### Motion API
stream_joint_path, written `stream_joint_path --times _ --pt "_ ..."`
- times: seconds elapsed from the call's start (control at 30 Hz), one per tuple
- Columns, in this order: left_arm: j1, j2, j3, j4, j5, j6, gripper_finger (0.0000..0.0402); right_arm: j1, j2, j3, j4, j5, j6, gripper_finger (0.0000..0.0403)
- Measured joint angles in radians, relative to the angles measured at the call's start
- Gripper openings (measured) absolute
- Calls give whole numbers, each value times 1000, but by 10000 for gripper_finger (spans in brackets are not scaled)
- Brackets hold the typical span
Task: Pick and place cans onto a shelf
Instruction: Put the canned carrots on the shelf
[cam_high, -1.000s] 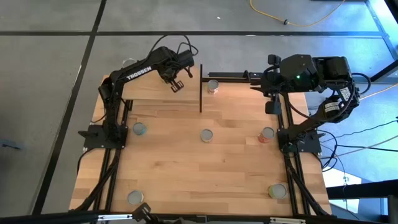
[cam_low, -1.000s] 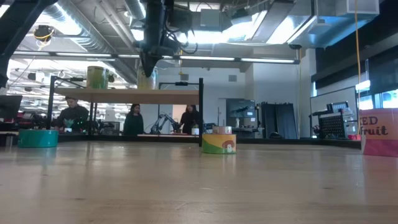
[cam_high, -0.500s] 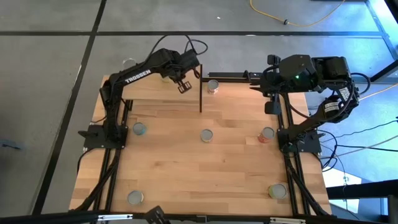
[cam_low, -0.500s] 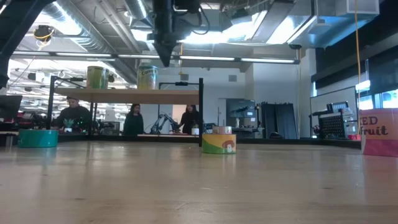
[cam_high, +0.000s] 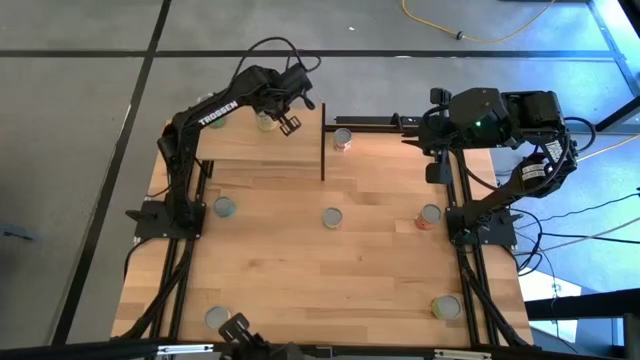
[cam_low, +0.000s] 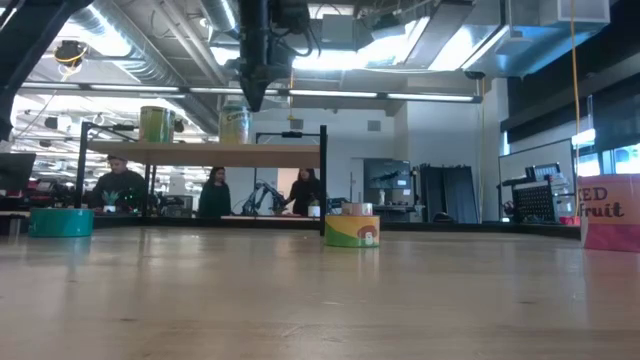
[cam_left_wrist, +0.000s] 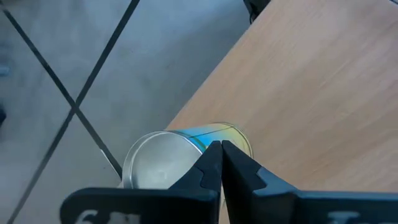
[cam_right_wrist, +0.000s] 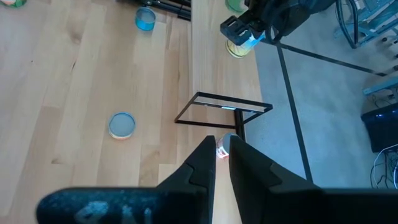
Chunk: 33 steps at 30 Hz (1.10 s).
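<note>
- Near edge of the table (cam_high: 300, 290): one can (cam_high: 217, 318) sits by the near left corner, and a yellow-and-green can (cam_high: 446, 307) sits by the near right corner.
- Middle of the table: a teal can (cam_high: 225, 207) stands close to the left edge, a can with a green and yellow label (cam_high: 332, 217) stands at the centre, and a red-labelled can (cam_high: 429, 215) stands close to the right edge.
- Far side, left half: the shelf (cam_high: 240, 148) runs along the far edge, raised on thin black posts, with its black upright panel (cam_high: 323, 140) at the end nearest the table's middle.
- On the shelf, two cans stand upright: a green one (cam_low: 155, 124) towards its outer end and a yellow-green one (cam_low: 236, 125) nearer the panel, at the shelf's far edge.
- The left claw (cam_high: 288, 117) hangs over the shelf just beside that yellow-green can, fingers pressed together and empty, apart from the can.
- Beyond the panel, another can (cam_high: 342, 138) stands on the table at its far edge.
- The right claw (cam_high: 408, 131) hovers near the far right corner, its fingers a narrow gap apart, holding nothing.
</note>
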<state>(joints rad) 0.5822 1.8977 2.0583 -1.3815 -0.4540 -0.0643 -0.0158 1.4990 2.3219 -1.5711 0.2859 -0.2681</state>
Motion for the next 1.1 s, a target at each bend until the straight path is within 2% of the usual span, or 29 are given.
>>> stream_joint_path --times 0.33,1.1 --pt "3 0 0 -35 -8 24 0 1 0 0 0 0 50 48" --pt "66 0 -1 -183 -59 51 0 0 0 0 0 0 51 48"
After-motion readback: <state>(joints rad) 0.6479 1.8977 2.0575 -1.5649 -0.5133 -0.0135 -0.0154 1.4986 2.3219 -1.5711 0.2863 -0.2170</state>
